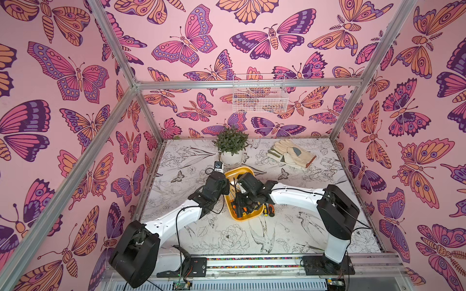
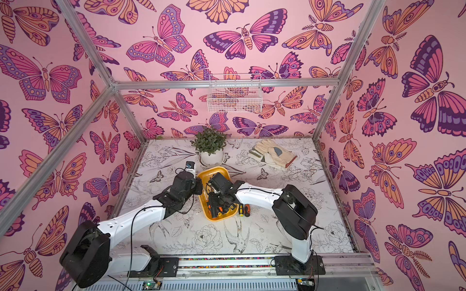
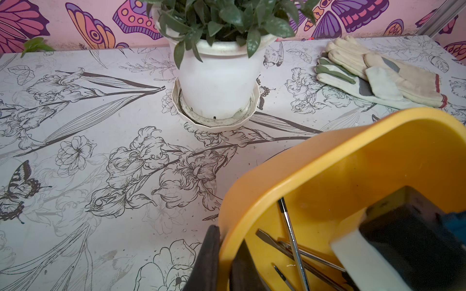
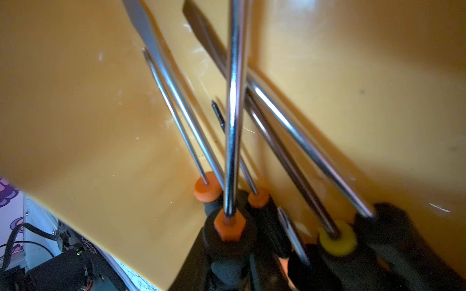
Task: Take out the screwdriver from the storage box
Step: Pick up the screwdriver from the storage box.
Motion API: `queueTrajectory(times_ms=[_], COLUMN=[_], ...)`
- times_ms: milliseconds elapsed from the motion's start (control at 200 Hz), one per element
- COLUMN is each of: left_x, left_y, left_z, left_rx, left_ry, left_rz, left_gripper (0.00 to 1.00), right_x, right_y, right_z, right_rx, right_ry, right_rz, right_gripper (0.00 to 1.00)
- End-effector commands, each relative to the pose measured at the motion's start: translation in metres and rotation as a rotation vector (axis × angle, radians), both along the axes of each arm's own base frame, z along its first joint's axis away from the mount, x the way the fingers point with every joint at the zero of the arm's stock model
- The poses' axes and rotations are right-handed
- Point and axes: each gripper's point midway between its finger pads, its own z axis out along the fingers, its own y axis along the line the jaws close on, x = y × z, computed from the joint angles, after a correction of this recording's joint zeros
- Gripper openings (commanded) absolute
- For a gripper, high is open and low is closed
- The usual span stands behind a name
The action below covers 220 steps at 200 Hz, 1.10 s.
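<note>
Floral-print table [image 1: 252,234]. Screwdriver [image 4: 230,236] is found inside storage box [image 1: 235,173], among other screwdrivers [image 4: 335,239]. Right gripper [image 1: 239,205] is angled down into the box, jaws narrowed about the handle; a firm hold cannot be told. Box rim is clamped by left gripper [image 3: 224,267]. A straight lift is advised.

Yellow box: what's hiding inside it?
Several screwdrivers lie in the yellow box, metal shafts crossing, black handles bunched at one end. The right end effector reaches in and covers some handles, so the exact count is hidden.
</note>
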Motion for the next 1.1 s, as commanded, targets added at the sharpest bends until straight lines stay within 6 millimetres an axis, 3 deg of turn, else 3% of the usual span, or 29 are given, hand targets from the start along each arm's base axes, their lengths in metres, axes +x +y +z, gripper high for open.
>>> queueTrajectory(times_ms=[0,250,951,1096], left_x=[-0.011,-0.012,-0.012,-0.012], left_y=[0.005,0.006,0.006,0.006], left_z=[-0.015,-0.017,-0.018,-0.017], left_rx=[0.053,0.056,0.054,0.054], left_ry=[0.042,0.044,0.048,0.046], left_rz=[-0.018,-0.015,-0.017,-0.018], left_gripper=[0.00,0.00,0.00,0.00], right_x=[0.007,0.007,-0.006,-0.005], right_y=[-0.013,-0.009,-0.015,-0.026], right_z=[-0.022,-0.006,0.052,0.057], right_rx=[-0.053,0.001,0.196,0.239], right_ry=[0.011,-0.005,-0.074,-0.065], right_rz=[-0.036,-0.038,-0.010,-0.031], right_gripper=[0.19,0.00,0.00,0.00])
